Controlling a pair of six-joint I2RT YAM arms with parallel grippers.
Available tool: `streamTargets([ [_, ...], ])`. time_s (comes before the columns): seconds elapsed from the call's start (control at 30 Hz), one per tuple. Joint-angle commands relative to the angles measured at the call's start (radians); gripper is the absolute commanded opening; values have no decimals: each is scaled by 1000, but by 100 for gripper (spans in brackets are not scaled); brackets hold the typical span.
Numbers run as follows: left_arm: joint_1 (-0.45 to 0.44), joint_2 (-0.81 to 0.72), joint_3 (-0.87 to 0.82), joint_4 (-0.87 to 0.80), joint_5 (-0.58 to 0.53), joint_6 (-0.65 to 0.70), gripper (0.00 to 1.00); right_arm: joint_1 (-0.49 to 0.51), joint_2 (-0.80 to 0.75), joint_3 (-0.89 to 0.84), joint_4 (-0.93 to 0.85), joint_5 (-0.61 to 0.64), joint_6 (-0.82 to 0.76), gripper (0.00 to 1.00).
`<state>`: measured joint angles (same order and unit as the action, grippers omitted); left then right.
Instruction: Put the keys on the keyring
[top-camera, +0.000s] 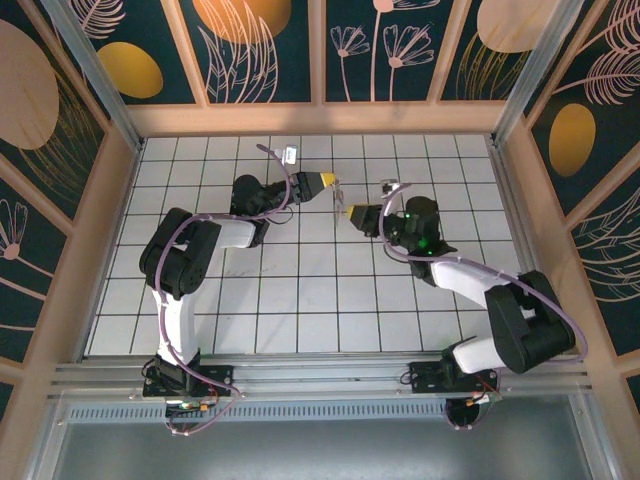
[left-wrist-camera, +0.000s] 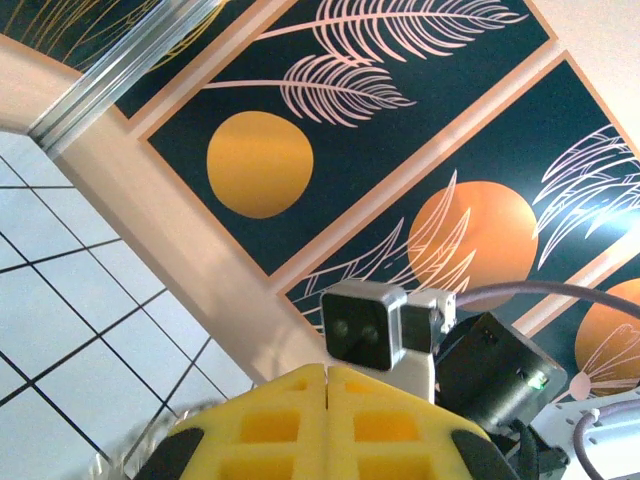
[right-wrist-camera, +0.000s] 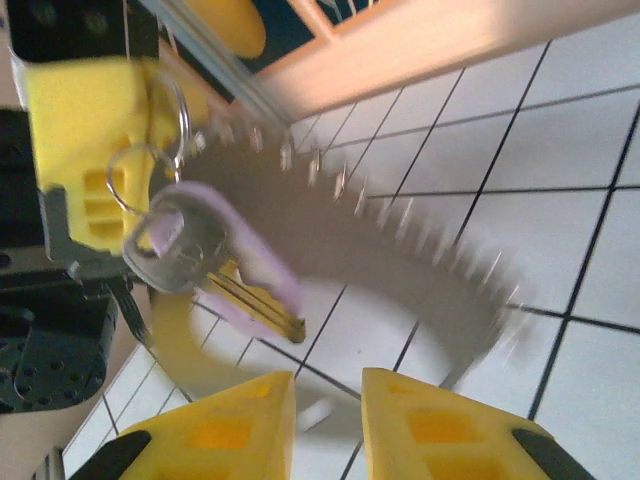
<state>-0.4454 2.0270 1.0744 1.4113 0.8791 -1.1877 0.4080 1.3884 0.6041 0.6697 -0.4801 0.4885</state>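
Just beyond right tool (right-wrist-camera: 328, 405) hangs key (right-wrist-camera: 212, 258).

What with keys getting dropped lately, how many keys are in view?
1. The lilac-headed key hangs from thin wire loops beside the left gripper, just ahead of the right gripper. The blurred keyring may hide others.

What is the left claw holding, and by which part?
The left claw, shut, seems to pinch a thin wire ring by its upper arc; the key hangs below.
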Motion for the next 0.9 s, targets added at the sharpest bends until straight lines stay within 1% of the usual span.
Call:
streamTargets([
  [0.0, -10, -6, 14, 69, -5, -4, 0, -47, -61, -21, 79, -46, 35, 25],
  [0.13, -10, -2, 16, 69, -3, -5, 0, -93, -59, -4, 120, -91, 74, 29],
  [0.27, -12, 2, 21, 69, -3, -6, 0, -100, -11, 30, 213, -162, 120, 39],
  [0.33, -13, 2, 21, 67, -2, -6, 0, -99, 25, 51, 255, -198, 138, 43],
  [0.47, -13, 4, 24, 67, -2, -6, 0, -95, 95, 75, 331, -249, 153, 45],
  [0.73, -16, 9, 29, 68, 9, -12, 0, -95, 222, 83, 540, -388, 162, 45],
  [0.87, -16, 10, 31, 69, 13, -11, 0, -93, 266, 96, 617, -434, 188, 45],
])
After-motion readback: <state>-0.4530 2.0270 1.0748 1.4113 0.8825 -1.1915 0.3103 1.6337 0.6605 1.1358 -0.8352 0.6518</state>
